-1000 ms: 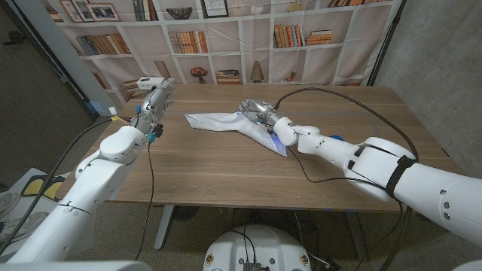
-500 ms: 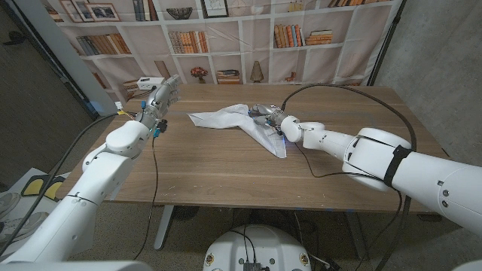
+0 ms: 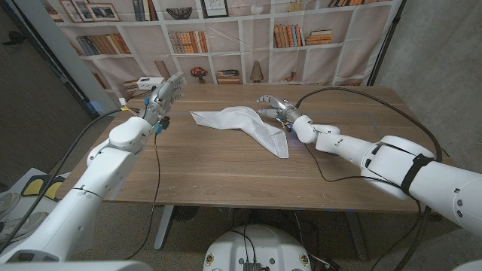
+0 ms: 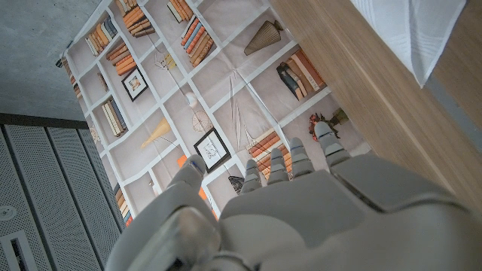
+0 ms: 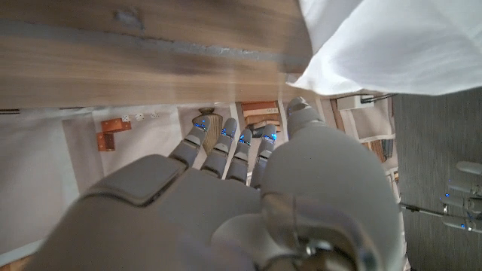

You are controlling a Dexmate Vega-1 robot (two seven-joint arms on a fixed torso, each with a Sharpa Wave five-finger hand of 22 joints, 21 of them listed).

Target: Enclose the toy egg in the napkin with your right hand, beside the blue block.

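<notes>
— Right hand (image 3: 273, 106)?
— Fingers spread, nothing in them, poised just beside the white napkin's (image 3: 245, 124) far edge.
— And the egg?
— Can't be seen; the napkin lies crumpled mid-table, one tail trailing toward the robot.
— The left hand (image 3: 166, 92)?
— Up at the table's (image 3: 211, 169) far left corner, fingers straight, holding nothing.
</notes>
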